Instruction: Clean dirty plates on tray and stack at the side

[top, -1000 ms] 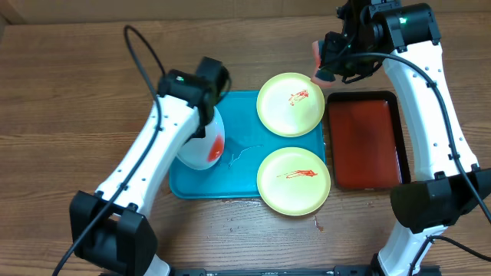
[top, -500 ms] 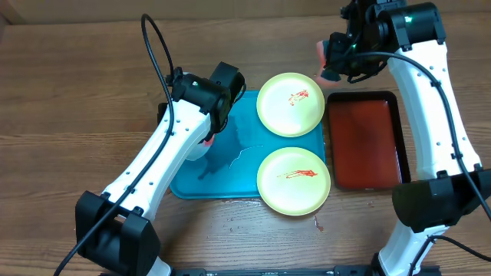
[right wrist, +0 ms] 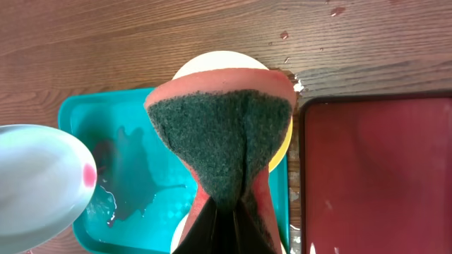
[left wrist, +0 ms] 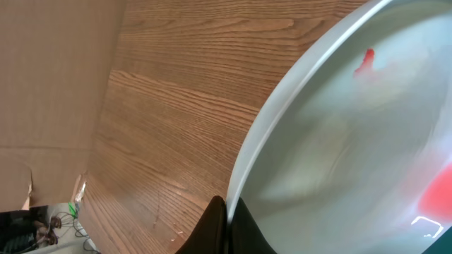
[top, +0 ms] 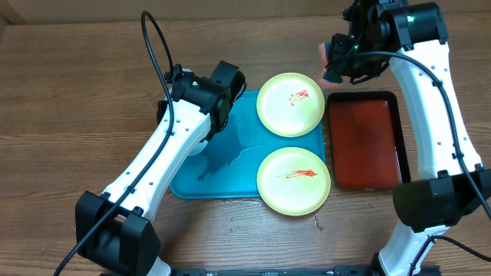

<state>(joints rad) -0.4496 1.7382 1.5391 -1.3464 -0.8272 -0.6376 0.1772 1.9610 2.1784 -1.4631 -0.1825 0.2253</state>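
Note:
My left gripper (left wrist: 227,208) is shut on the rim of the white plate (left wrist: 353,141), which is held tilted off the table and carries red sauce smears (left wrist: 365,62). From overhead only a pale sliver of this plate (top: 195,146) shows under the left arm. Two yellow-green plates with red smears lie flat: one (top: 285,115) on the far right corner of the teal tray (top: 230,172), the other (top: 294,192) overlapping its near right corner. Beyond the far plate, my right gripper (right wrist: 224,212) is shut on a pink sponge (right wrist: 222,141) with its dark green scouring side toward the camera, also visible from overhead (top: 328,55).
A dark red tray with a black rim (top: 364,142) lies right of the teal tray. A wet patch with sauce streaks (right wrist: 131,180) marks the teal tray's floor. Crumbs lie on the wooden table by the red tray's far corner (right wrist: 296,85).
The left arm rose a little and shifted slightly toward the back over the teal tray, carrying the white plate up under itself. The right gripper and sponge shifted only slightly.

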